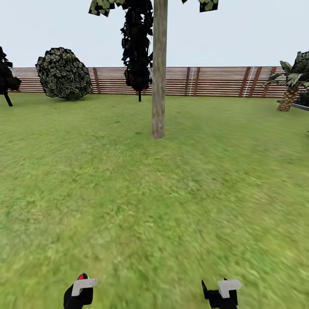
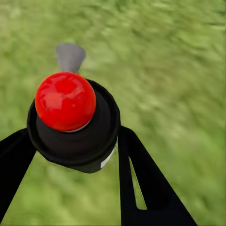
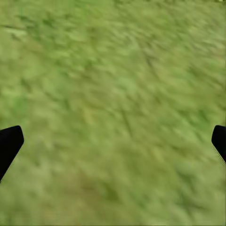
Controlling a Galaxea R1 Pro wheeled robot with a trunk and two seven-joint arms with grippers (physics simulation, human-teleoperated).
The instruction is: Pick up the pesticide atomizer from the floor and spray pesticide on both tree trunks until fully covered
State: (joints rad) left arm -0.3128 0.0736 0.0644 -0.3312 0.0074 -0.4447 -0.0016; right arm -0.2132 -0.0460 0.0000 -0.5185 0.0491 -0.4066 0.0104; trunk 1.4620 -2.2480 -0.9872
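Your left gripper (image 2: pixel 75 141) is clamped on the pesticide atomizer (image 2: pixel 73 125), its two black fingers (image 2: pixel 141 183) pressed against either side of the black collar below the red round cap (image 2: pixel 65 100). A grey nozzle (image 2: pixel 70 56) sticks out beyond the cap, over blurred grass. Whether the atomizer holds any liquid cannot be told; its body is opaque and mostly hidden between the fingers. In the head view the same left gripper (image 1: pixel 79 292) sits at the bottom edge with a speck of red showing at its top.

Your right gripper (image 3: pixel 113 141) is spread wide and holds nothing, its black fingertips (image 3: pixel 9 141) at opposite edges of the wrist view with only lawn between them. In the head view the right gripper (image 1: pixel 221 292) sits low, well apart from the left.

Ahead of you, across the lawn (image 1: pixel 154 193), stands a tree trunk (image 1: pixel 159 68), straight and mottled grey-tan, with scraps of dark green foliage (image 1: pixel 103 6) at the top edge. Behind it stands a near-black thin-trunked tree (image 1: pixel 137 47). A round bush (image 1: pixel 63 74) and another dark tree (image 1: pixel 6 79) stand to the left, a palm (image 1: pixel 292 83) to the right, all before the brown slatted fence (image 1: pixel 214 81).
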